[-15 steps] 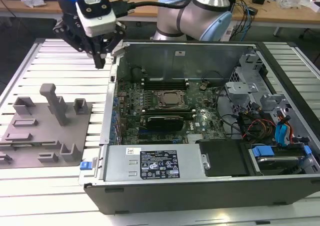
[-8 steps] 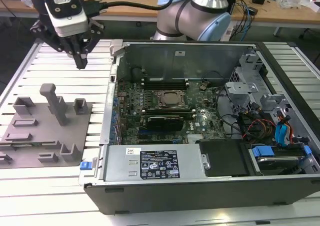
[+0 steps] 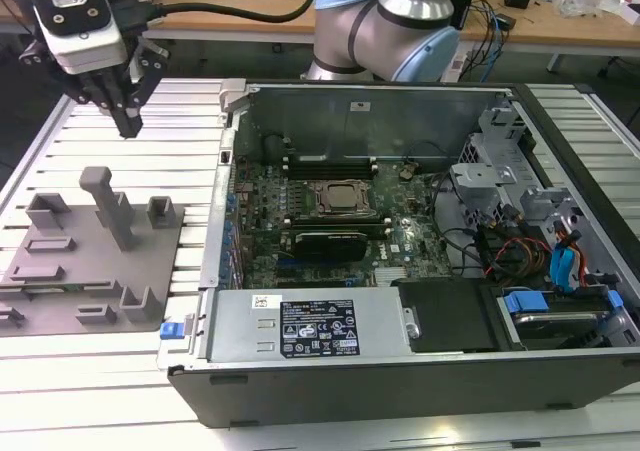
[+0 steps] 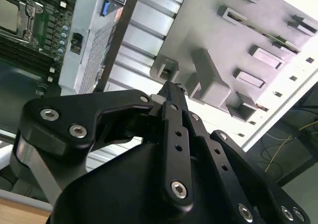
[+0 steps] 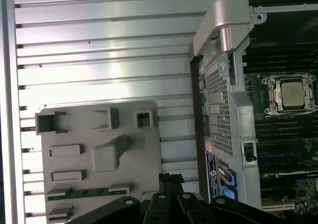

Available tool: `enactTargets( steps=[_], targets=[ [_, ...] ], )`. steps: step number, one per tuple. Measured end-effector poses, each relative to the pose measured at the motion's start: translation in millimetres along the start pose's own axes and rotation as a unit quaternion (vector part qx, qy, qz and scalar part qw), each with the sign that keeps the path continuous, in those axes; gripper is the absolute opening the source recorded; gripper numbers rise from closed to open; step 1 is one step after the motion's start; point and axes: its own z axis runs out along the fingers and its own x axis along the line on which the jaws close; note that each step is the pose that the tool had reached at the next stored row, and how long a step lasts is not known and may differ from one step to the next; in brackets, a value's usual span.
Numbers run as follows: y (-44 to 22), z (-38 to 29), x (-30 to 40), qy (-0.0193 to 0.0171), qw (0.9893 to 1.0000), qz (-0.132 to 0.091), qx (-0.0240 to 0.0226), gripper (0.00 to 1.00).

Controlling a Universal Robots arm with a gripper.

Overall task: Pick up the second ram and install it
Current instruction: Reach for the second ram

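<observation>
The second ram (image 5: 84, 193) is a thin green stick standing on its edge in a holder on the grey fixture plate (image 5: 79, 134). In the second wrist view its green edge (image 4: 283, 39) shows at the plate's (image 4: 208, 30) far side. My gripper (image 3: 128, 126) hangs above the slatted table at the exterior view's upper left, beyond the plate (image 3: 150, 261) and well above it. Its black fingers are shut together with nothing between them, as both wrist views show (image 4: 171, 87) (image 5: 171, 177). The gripper is apart from the ram.
An open computer case (image 3: 400, 371) lies at the exterior view's right, its motherboard (image 3: 265, 221) showing a CPU socket (image 3: 340, 196) flanked by long black slots. Grey posts (image 3: 110, 206) rise from the fixture plate. Cables and drive cages (image 3: 540, 241) crowd the case's right end.
</observation>
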Motion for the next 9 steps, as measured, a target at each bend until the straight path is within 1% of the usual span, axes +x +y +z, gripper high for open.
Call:
enactTargets(
  steps=[6, 8, 9],
  targets=[
    [-1.3, -0.1, 17.8, 0.0, 1.0, 0.0, 0.0, 0.11],
    [-2.0, -0.2, 27.2, 0.0, 1.0, 0.0, 0.0, 0.11],
    [-2.2, -0.1, 29.7, 0.0, 1.0, 0.0, 0.0, 0.11]
  ],
)
